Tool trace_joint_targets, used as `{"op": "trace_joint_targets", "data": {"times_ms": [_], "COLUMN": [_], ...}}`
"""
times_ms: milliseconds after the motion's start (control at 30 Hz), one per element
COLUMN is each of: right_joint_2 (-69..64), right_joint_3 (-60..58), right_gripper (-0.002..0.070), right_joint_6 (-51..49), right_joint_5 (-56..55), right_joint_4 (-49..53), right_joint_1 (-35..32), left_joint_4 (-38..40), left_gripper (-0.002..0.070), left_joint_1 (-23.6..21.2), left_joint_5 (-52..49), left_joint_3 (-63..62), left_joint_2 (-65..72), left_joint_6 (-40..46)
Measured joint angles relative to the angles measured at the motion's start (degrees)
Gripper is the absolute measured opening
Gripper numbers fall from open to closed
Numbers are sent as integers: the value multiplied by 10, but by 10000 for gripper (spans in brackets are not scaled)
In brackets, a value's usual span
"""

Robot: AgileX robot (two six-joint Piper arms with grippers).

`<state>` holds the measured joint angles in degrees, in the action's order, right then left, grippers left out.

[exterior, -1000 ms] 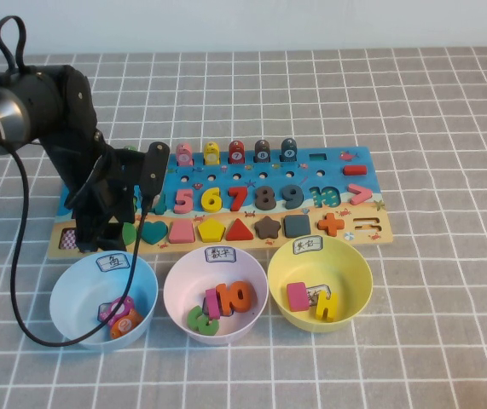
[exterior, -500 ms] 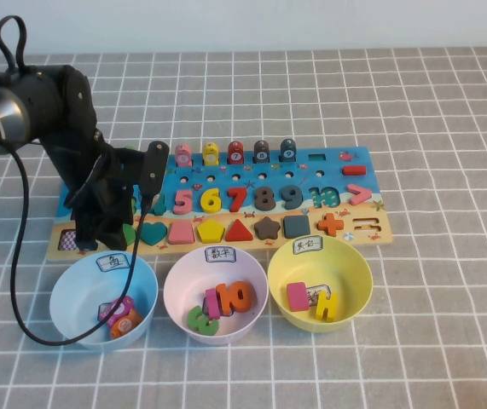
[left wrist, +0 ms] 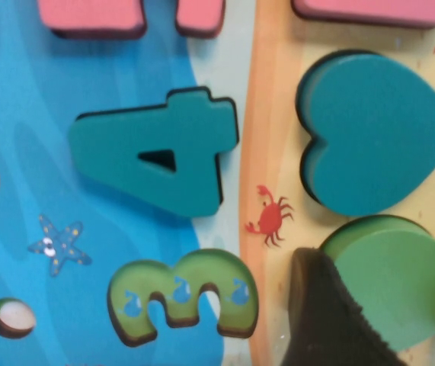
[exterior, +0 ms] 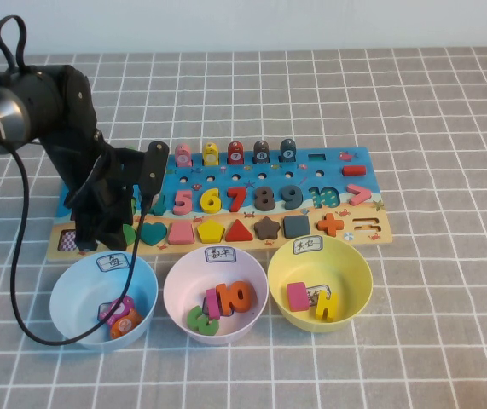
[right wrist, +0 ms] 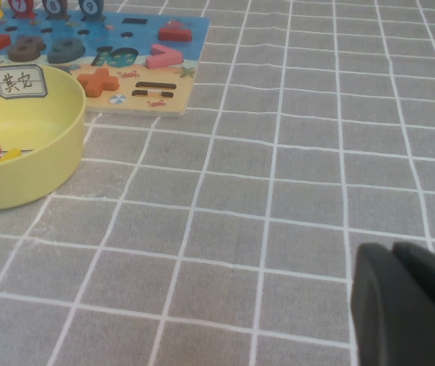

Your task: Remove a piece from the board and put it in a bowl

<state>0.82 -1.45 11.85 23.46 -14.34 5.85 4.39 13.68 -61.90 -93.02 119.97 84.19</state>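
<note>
The dark green round piece (left wrist: 396, 278) lies in its recess at the left end of the board's (exterior: 337, 179) sandy strip, beside the teal heart (left wrist: 377, 130). In the high view only its edge (exterior: 130, 233) shows under the arm. My left gripper (left wrist: 388, 313) is low over it, one dark finger (left wrist: 324, 320) against each side of the disc, shut on it. The pale yellow bowl (exterior: 358, 266) stands in front of the board's right half and holds a pink block and a yellow piece. My right gripper (right wrist: 391, 263) is shut and empty over bare table, right of the bowl (right wrist: 49, 156).
A light blue bowl (exterior: 77, 281) and a pale pink bowl (exterior: 179, 281) stand in front of the board, left of the yellow one, each with pieces inside. A teal 4 (left wrist: 156, 152) and an empty green 3-shaped recess lie near the disc. The left arm's black cable (exterior: 13, 256) hangs at the left.
</note>
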Motion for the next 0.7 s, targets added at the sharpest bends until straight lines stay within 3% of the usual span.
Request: {"op": "trace_joint_targets", "data": {"times_ms": [700], "right_joint_2": [0], "right_joint_3": [0], "right_gripper": [-17], "right_joint_6": [0], "right_joint_5": [0], "right_joint_4": [0], "right_joint_1": [0], "left_joint_4": [-6], "left_gripper": [283], "left_joint_1": [0], "left_joint_5": [-66], "left_joint_3": [-39], "left_joint_2": [-46], "left_joint_6": [-38]}}
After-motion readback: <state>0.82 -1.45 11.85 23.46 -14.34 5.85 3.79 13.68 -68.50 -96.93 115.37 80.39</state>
